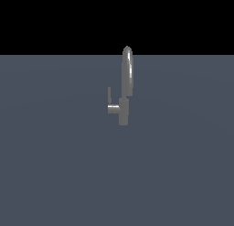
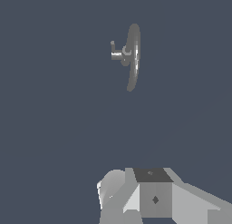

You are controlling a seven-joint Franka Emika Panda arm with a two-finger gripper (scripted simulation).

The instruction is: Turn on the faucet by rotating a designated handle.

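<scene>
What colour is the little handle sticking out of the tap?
The handle is grey and shiny like metal, same as the faucet. It shows best in the exterior view.

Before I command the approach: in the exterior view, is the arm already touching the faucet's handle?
No. The handle juts from the faucet toward the exterior view's left with nothing on it, and no arm appears in that view.

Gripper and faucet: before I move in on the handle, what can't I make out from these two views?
- Gripper: only its body shows in the wrist view, cut by the frame edge; open or shut, cannot tell. Absent from the exterior view.
- Handle: small in both views; its pivot is unclear.
- Faucet: spout seen edge-on; the outlet is hidden.
</scene>
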